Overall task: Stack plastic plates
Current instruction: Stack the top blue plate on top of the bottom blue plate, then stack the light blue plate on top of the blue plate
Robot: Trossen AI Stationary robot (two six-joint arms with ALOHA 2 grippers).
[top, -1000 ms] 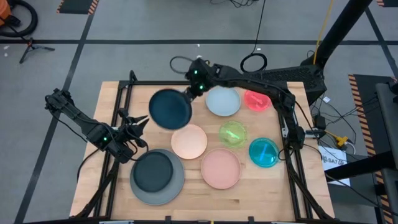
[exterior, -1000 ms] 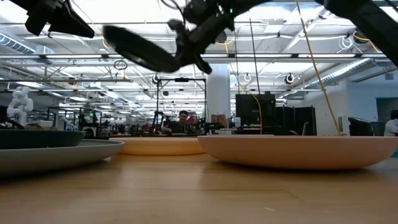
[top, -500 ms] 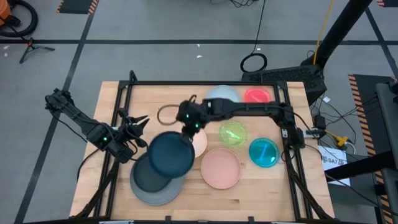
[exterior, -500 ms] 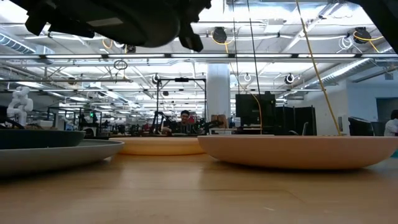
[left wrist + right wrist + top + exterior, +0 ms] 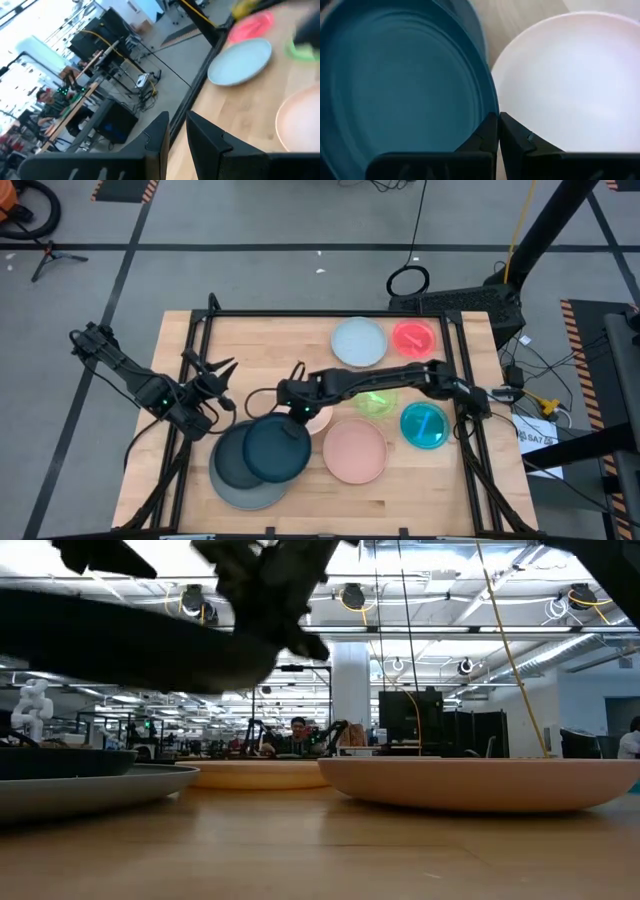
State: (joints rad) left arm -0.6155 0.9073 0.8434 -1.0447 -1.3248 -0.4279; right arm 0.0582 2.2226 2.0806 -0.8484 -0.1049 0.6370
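Note:
My right gripper (image 5: 293, 402) is shut on the dark teal plate (image 5: 275, 452), which hovers over the stack near the table's near-left corner. There the charcoal plate (image 5: 228, 460) lies in the large grey plate (image 5: 228, 492). In the low view the teal plate (image 5: 120, 645) hangs tilted above that stack (image 5: 60, 775). The cream plate (image 5: 570, 75) lies just right of it, partly under the right arm. My left gripper (image 5: 212, 372) waits open near the table's left edge, touching nothing. My right gripper pinches the dark teal plate's rim (image 5: 489, 107) on its far-right side, between the two shut fingers. The fingers come slanting down from the table's right and far side. The plate is lifted clear and tilted above the charcoal plate.
The salmon pink plate (image 5: 355, 450), green plate (image 5: 375, 398) and teal plate (image 5: 425, 425) lie on the table's right half. Light blue (image 5: 358, 342) and red (image 5: 415, 337) plates sit near the far edge. A person (image 5: 297, 730) sits far behind the table.
My right gripper has carried the dark teal plate from the table's far side toward the near-left, past the cream plate, and down. It now hangs over the charcoal and grey stack. The grip has stayed shut on the rim.

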